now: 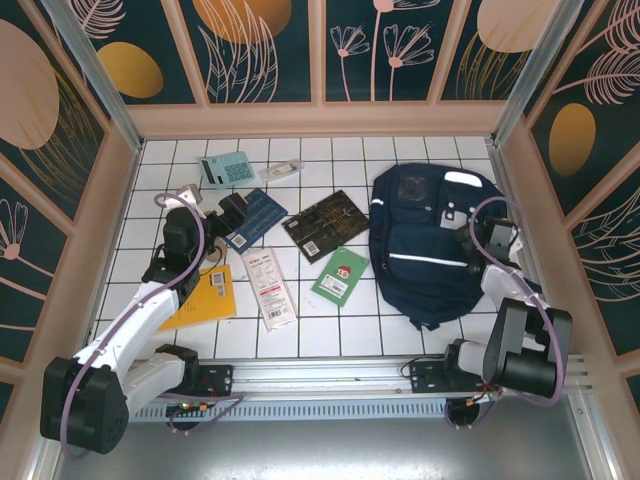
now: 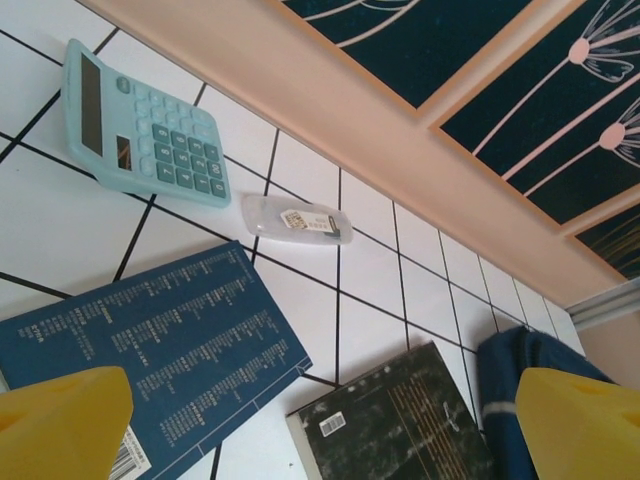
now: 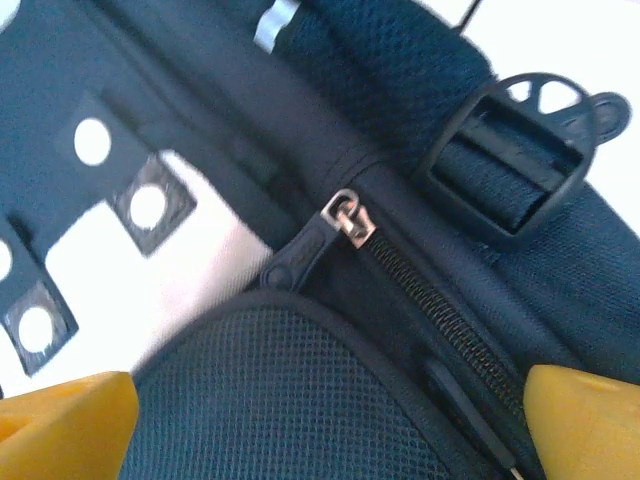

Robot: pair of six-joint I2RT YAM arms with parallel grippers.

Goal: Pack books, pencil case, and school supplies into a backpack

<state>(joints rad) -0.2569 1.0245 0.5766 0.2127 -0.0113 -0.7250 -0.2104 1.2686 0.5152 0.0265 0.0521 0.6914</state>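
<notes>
The desk point(image 1: 310, 335) is topped with white square tiles set in a dark grid, evenly lit with only soft shadows. It sits inside a three-sided enclosure. The back wall point(image 1: 320, 50), left wall point(image 1: 50, 150) and right wall point(image 1: 590, 150) are dark teal panels printed with pale peach leaves, thin-stemmed flowers and golden-orange ovals, each framed in peach strips. A plain peach skirting point(image 1: 320, 120) runs along the foot of the walls where they meet the tiles. Silvery metal posts point(image 1: 90, 60) rise at the two back corners. Along the near edge lies a slotted aluminium rail point(image 1: 330, 375), with a dull grey surface point(image 1: 380, 445) on its near side. In the left wrist view the desk point(image 2: 60, 220), the skirting point(image 2: 330, 110) and the back wall point(image 2: 420, 40) run at a slant.
</notes>
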